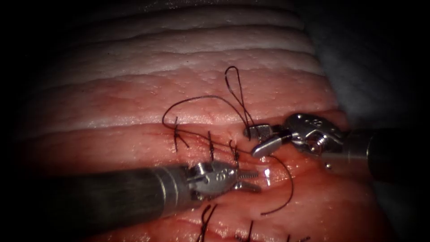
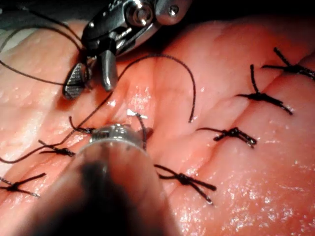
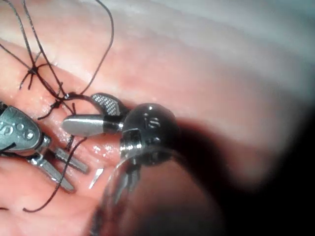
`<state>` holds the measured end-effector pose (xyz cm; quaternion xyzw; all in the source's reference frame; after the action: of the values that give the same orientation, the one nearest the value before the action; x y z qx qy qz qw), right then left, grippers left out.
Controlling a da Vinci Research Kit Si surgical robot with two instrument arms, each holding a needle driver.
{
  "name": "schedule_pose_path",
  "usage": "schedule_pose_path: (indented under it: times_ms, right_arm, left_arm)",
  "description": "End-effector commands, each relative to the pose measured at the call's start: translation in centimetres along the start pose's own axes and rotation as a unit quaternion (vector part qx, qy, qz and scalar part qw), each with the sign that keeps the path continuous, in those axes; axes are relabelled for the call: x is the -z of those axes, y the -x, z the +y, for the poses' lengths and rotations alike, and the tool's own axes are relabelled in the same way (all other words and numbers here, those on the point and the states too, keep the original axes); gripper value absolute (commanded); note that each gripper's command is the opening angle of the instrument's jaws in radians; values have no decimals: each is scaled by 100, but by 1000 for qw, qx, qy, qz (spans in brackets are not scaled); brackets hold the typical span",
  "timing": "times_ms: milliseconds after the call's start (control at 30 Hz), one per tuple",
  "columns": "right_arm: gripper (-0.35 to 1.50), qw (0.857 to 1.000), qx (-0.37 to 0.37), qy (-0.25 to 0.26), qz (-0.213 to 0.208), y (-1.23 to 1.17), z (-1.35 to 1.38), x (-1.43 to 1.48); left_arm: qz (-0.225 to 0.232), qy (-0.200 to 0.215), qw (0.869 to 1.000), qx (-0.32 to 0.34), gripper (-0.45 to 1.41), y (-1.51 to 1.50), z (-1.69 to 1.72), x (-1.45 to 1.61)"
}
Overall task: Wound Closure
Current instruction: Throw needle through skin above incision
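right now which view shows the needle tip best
The right wrist view: the needle tip stands bright out of the tissue beside the left gripper, whose jaws are open. The endoscope view shows it as a small glint; the left wrist view shows a sliver above the shaft.

A: Your left tool?
B: Jaws apart, empty, needle tip poking out of the tissue just beside it.
A: Right tool?
B: Jaws apart too, thread running between them, loop above.
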<state>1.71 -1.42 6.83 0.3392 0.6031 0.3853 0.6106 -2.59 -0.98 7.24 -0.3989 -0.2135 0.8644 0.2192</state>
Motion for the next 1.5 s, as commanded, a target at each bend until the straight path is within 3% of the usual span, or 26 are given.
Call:
schedule_pose_path:
  times_ms: [33,267,600,633,667,700,733,800,967,1167,1333,1400,1500]
  right_arm:
    - [120,999,37,18,5,-8,13,-3]
    - [130,981,158,109,21,-46,15,5]
    - [116,964,210,161,12,-49,5,-2]
    - [106,961,220,166,5,-48,6,-3]
    - [78,961,220,170,1,-46,7,-4]
    - [-35,958,222,180,-15,-41,9,-4]
    - [-35,958,219,185,-28,-39,10,-4]
    - [-35,975,148,157,-60,-33,14,-2]
    - [-35,993,16,96,-72,-16,-1,0]
    - [-35,990,-99,38,-94,10,-40,0]
    - [-35,985,-132,25,-108,26,-55,-2]
    - [-35,987,-129,26,-90,22,-52,-3]
    - [81,992,-114,34,-33,13,-46,0]
  left_arm:
    - [0,0,1000,-2,4,0,-2,-7]
    - [0,1,1000,-2,4,0,-2,-6]
    - [0,1,1000,-2,4,-1,0,-6]
    - [0,1,1000,-2,4,-1,1,-5]
    - [0,1,1000,-2,4,-2,1,-5]
    - [0,2,1000,-1,4,-3,1,-3]
    - [0,3,1000,-1,4,-3,1,-2]
    - [1,6,1000,-1,2,-4,0,1]
    - [1,7,1000,-4,2,-4,-1,1]
    - [1,6,1000,-4,2,-3,-3,1]
    - [1,6,1000,-13,2,-4,-4,2]
    - [0,6,1000,-21,2,-5,-3,2]
    - [4,4,998,-55,0,-9,1,3]
